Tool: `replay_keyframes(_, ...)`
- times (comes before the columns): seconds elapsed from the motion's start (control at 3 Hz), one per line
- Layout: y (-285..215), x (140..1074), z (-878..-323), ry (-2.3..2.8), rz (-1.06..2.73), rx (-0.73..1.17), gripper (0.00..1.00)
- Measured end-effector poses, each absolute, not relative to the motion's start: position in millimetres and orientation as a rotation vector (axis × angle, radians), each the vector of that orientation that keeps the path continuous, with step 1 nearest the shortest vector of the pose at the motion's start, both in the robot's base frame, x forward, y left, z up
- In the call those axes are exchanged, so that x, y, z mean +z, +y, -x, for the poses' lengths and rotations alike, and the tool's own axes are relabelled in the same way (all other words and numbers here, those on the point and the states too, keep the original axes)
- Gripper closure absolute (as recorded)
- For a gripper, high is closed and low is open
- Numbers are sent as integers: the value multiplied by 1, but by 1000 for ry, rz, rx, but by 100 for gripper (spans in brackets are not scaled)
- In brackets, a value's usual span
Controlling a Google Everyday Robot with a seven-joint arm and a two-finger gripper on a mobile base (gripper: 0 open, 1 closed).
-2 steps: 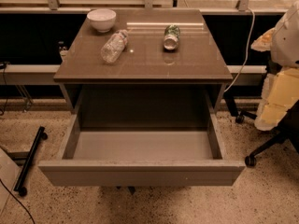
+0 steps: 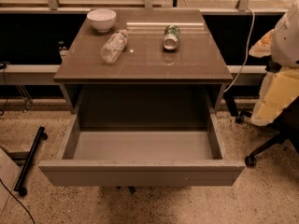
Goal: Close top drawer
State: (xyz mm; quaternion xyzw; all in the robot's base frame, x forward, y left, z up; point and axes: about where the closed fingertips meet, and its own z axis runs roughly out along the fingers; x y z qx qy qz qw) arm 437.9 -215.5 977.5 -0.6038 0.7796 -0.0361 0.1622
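- Cabinet w/ grey-brown tabletop (image 2: 149,62), centre of scene, on speckled floor.
- Top drawer (image 2: 140,172): pulled far out toward near side, flat front panel nearest, pale grey inside bare.
- White + cream bulky shape (image 2: 280,78) at right edge; can't tell what it is.
- Chair base (image 2: 264,150), black, near right of drawer.
- Bowl (image 2: 101,19), white, far left on tabletop.
- Plastic bottle (image 2: 114,46), clear, lying on its side just near of bowl.
- Can (image 2: 171,37) on its side, far centre-right, apart from bottle.
- Pincer: at right edge; spread or pressed together, can't tell.
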Motion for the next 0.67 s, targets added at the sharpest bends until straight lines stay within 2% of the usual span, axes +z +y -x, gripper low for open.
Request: replay_keyframes(0.67, -203, 936, -424, 2178, 1754, 14, 62)
